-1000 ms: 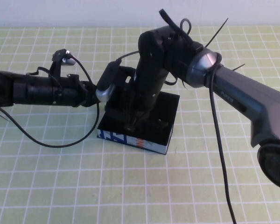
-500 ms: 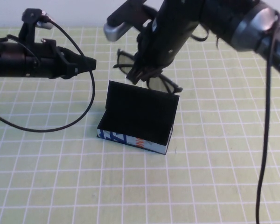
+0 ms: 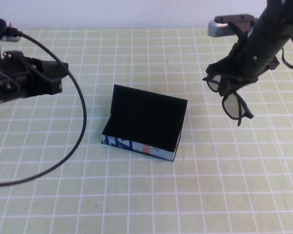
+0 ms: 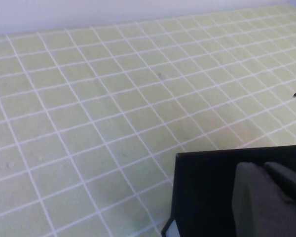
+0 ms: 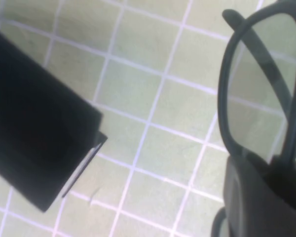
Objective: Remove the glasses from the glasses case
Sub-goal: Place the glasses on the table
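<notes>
The glasses case lies open in the middle of the table, lid upright at the back, black inside, white printed side facing front. Nothing shows inside it. My right gripper is to the right of the case, raised above the table, shut on the black glasses, which hang below it. In the right wrist view the glasses sit by my fingers, with a case corner off to the side. My left gripper is shut and empty, left of the case. The left wrist view shows the case.
A green mat with a white grid covers the table. A black cable loops from the left arm down over the mat left of the case. A white wall runs along the far edge.
My right gripper lifted the glasses out of the case and carried them to the right. My left arm drew back to the left, away from the case.
</notes>
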